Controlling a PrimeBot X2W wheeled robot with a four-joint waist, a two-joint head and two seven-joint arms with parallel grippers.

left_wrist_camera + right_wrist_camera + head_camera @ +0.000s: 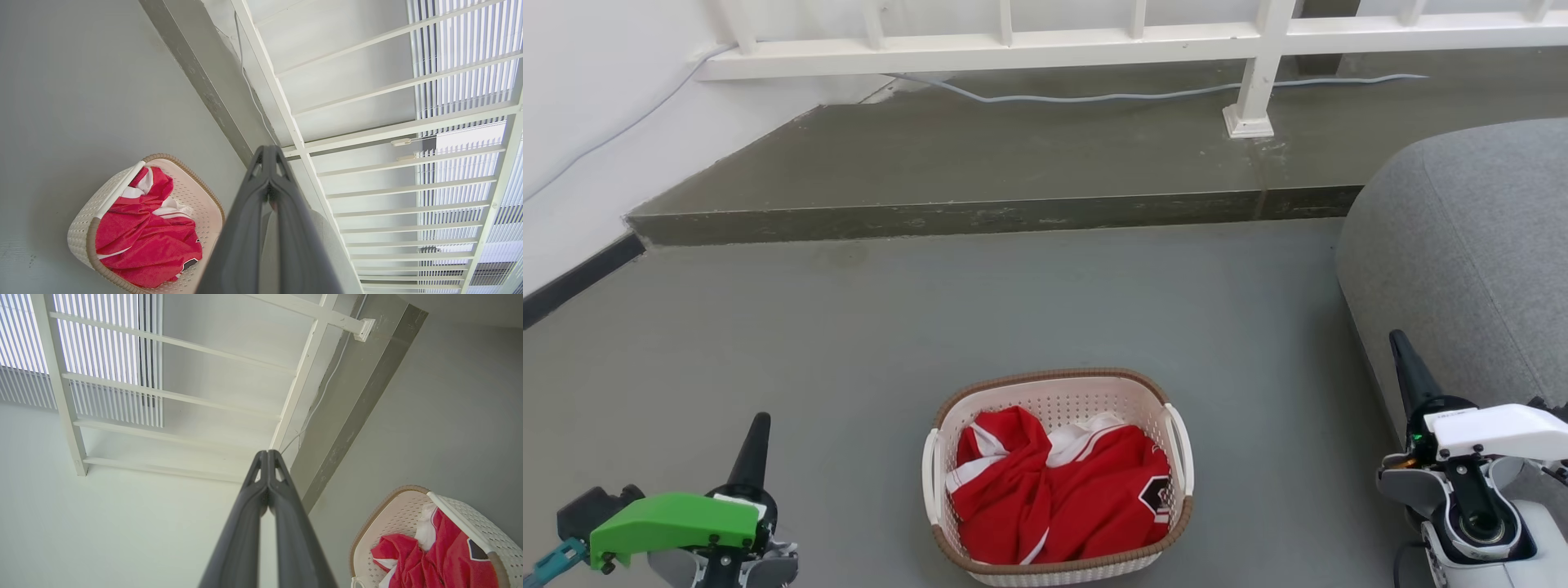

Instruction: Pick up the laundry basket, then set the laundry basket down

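On grey floor (768,327), low in the middle of head view: laundry basket (1058,406), upright, red and white cloth (1054,498) inside, between left jaws and right jaws, well apart from both. From left wrist: jaws pressed together, basket (81,228) low to their left, not touching. From right wrist: jaws pressed together too, basket (478,522) low to their right, apart.

One laundry basket (1045,376); one red garment (1054,498); two hands: left hand (760,420), right hand (1397,336); one grey seat (1462,245)

Left gripper (758,433) low, fingers pressed together, right gripper (1403,351) likewise, both empty.
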